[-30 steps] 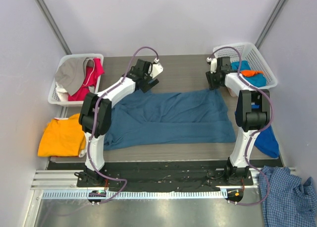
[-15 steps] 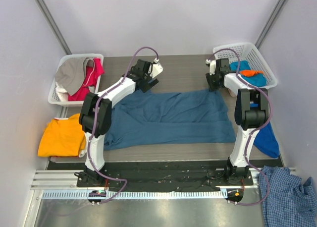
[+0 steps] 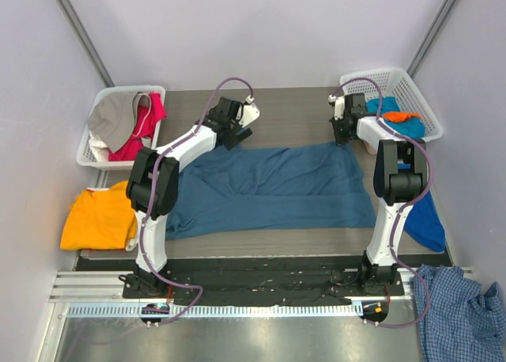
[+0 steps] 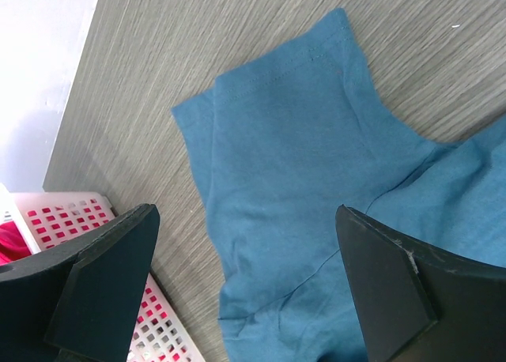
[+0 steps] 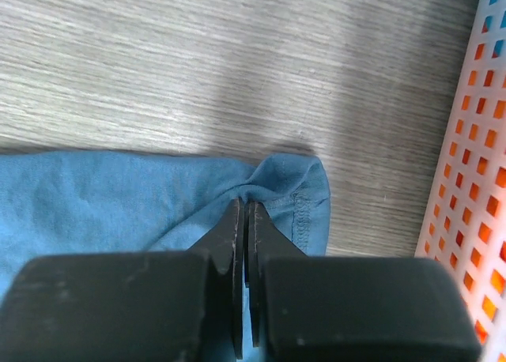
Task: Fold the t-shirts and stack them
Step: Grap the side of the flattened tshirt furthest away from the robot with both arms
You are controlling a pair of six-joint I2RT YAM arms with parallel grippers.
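Two jaws of our right gripper (image 5: 246,208) pinch a far corner of the teal-blue t-shirt (image 3: 269,188), which lies spread across the table (image 3: 292,113). Our left gripper (image 4: 245,216) hangs wide open over a sleeve. We judge the cloth light and limp, best taken at hemmed corners.

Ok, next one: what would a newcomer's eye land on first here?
The large teal-blue t-shirt spread across the table, with the right arm's jaws pinched shut on its far right corner and the left arm's jaws wide open above its far left sleeve. Then the bright orange t-shirt at the left side.
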